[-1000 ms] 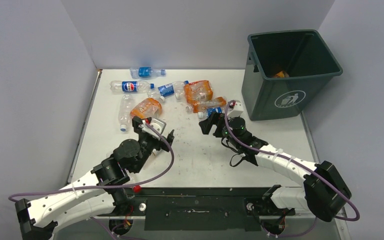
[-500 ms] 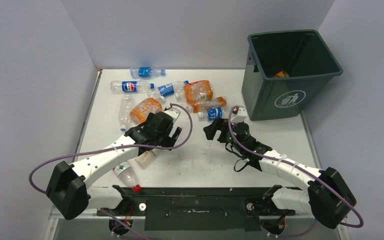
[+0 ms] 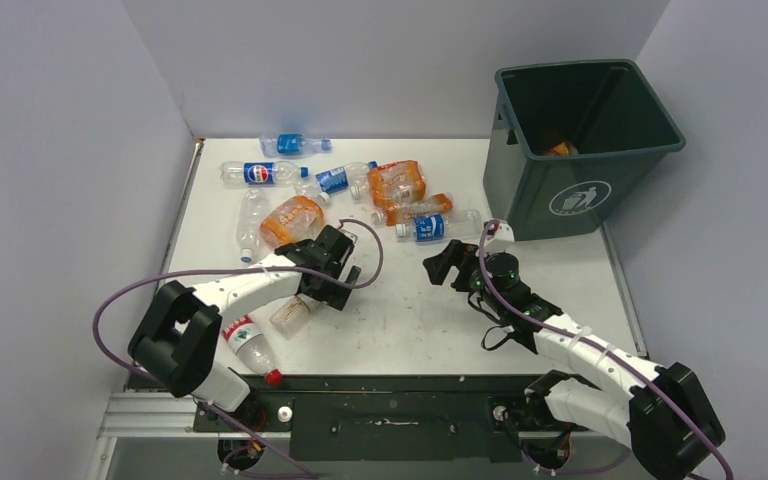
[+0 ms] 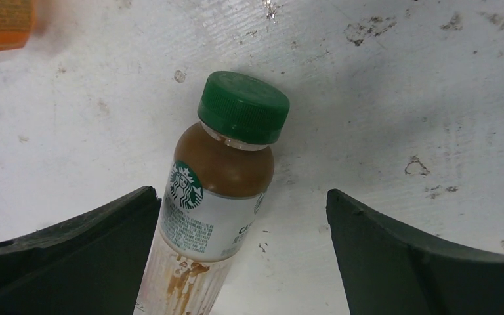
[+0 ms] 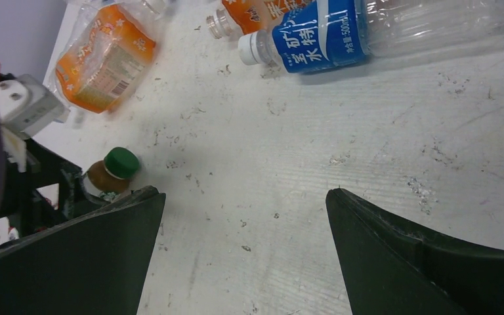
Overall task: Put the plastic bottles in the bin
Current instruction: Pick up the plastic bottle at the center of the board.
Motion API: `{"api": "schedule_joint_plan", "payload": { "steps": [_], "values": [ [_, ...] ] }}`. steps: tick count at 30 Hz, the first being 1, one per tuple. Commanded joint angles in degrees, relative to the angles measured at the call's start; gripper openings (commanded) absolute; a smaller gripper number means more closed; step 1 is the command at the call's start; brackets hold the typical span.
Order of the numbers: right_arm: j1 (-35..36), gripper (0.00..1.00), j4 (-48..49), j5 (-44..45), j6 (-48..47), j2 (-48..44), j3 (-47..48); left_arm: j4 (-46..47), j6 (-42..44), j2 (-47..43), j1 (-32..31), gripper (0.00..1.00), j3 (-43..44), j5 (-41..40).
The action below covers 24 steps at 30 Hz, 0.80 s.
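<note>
Lowered since a second ago, the left gripper is held wide open and empty astride the green-capped bottle, well apart from the bin, ready for clamping, while the right gripper is likewise spread, holding nothing.

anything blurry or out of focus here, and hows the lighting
Left wrist: the green-capped coffee bottle is sharp, while the orange bottle at the top-left corner is a blur. Right wrist: the blue-label bottle has print that reads crisply. Top external: even, soft light with only faint shadows on the table; the inside of the bin is dark.
</note>
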Motion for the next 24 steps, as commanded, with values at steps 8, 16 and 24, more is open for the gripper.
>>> {"api": "schedule_joint_plan", "payload": {
  "steps": [8,16,24],
  "values": [
    [-0.47,1.0,-0.39,-2.27,0.6,-5.03,1.43,1.81,-1.96,4.89,1.61,0.75,2.13,5.25],
    [-0.66,1.0,-2.54,-1.81,-1.76,-8.17,2.33,2.67,-1.54,2.34,0.65,0.33,1.94,5.54],
    [-1.9,0.9,-2.88,-6.74,-5.36,-15.71,2.95,9.29,-0.97,-9.83,-2.46,0.24,-1.11,11.49]
  ]
}}
